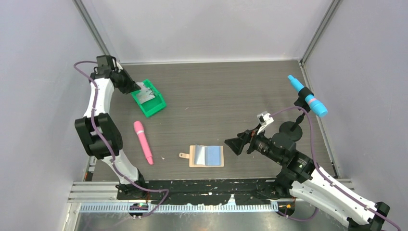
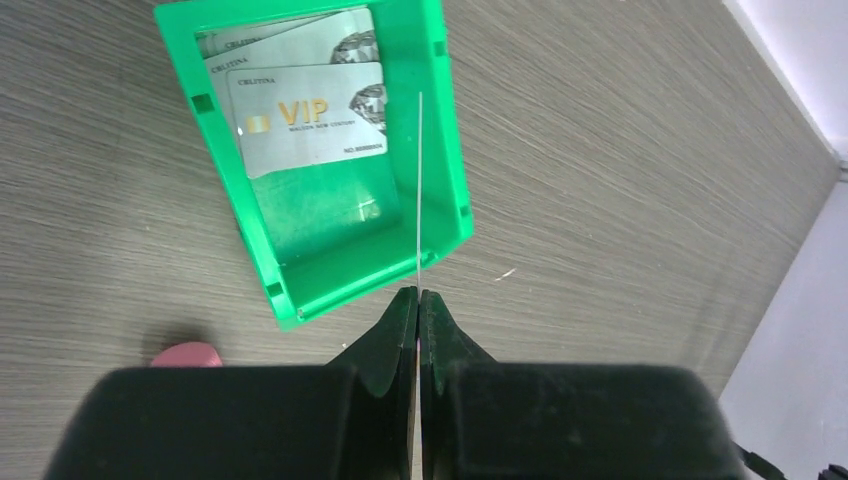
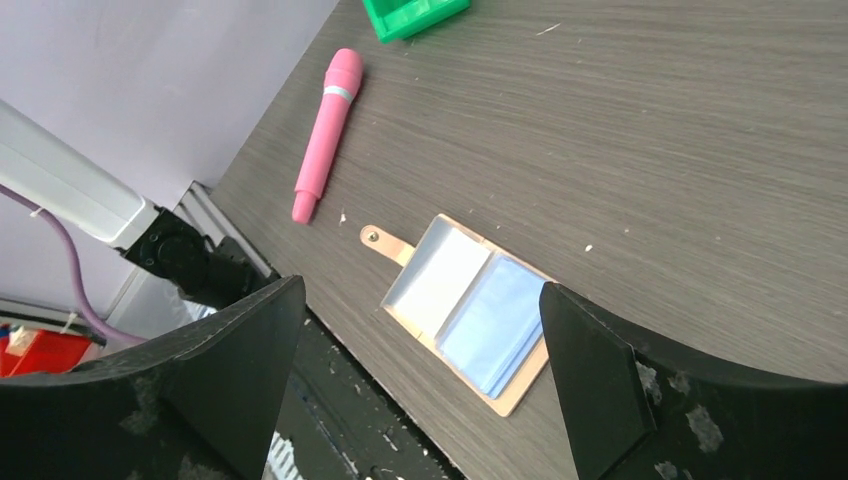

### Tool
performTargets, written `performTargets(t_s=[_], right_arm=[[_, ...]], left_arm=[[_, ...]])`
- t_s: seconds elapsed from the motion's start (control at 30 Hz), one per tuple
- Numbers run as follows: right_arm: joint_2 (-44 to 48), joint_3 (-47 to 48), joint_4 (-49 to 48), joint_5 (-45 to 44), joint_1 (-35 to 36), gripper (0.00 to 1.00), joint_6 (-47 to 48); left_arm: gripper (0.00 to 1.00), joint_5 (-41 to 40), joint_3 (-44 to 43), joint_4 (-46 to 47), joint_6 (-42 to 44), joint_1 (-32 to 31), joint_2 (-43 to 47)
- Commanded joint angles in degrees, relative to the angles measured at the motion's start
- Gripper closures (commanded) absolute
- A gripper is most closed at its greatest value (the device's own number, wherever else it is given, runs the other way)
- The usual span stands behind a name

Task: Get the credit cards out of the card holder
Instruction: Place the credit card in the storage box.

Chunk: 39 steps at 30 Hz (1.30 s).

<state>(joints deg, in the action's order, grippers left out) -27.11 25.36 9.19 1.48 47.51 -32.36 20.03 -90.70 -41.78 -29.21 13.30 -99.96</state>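
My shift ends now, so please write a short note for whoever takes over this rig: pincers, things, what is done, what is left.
Left pincer: shut on one thin card, seen edge-on, over the green bin.
Right pincer: open, aimed at the open card holder, not touching it.
Done: at least two credit cards lie in the bin.
Left: release the held card; check the holder, as I cannot tell whether it holds more cards.

The worktop (image 1: 216,96) is a dark grey wood-grain surface. A green bin (image 1: 149,98) sits at its far left. Nearer on that side lies a pink pen-shaped object (image 1: 143,142), apart from the bin. The card holder (image 1: 207,156) lies spread open near the front edge, its strap tab pointing left. A blue pen-shaped object (image 1: 308,96) is at the right edge.
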Motion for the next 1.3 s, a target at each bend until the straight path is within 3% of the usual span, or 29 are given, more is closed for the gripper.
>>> performTargets(t_s=[0.0, 0.8, 1.27], right_arm=[[-1.0, 4.2, 0.6, -4.6, -0.1, 0.05, 3.5], [-7.5, 8.5, 0.6, -8.5, -0.2, 0.04, 6.0], [-8.5, 8.5, 0.6, -8.5, -0.4, 0.05, 5.6]], left_arm=[[1.00, -1.2, -3.7, -2.8, 1.3, 0.5, -3.7], [1.00, 0.7, -7.3, 3.8, -0.1, 0.6, -14.7], [0.77, -1.8, -10.6, 1.5, 0.5, 0.6, -17.6]])
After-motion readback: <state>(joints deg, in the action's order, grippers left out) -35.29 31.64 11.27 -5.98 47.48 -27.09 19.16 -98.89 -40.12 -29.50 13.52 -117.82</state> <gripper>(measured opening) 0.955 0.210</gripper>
